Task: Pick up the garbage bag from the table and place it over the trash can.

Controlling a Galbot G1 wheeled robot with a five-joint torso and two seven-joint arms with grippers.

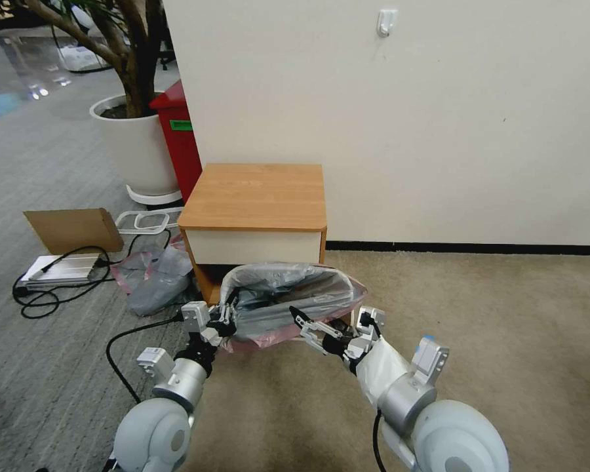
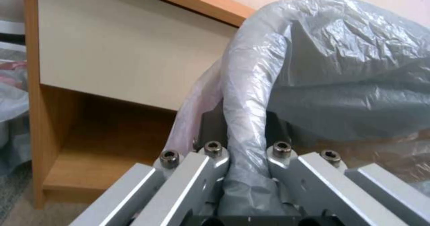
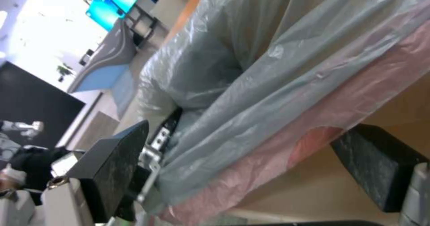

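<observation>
You are holding the garbage bag (image 1: 288, 298) with your left gripper only, just in front of the table (image 1: 255, 196).

Your left gripper (image 1: 224, 319) is pinching the bag's rolled edge — your right gripper (image 1: 306, 326) is standing spread, pads either side of the pink-red rim.

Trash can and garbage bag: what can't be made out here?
- Trash can: its body is draped by the garbage bag in the head view.
- Left pincer: left wrist view, fingertips buried in bag folds.
- Right pincer: open, astride the bag's pink rim; contact unclear.
</observation>
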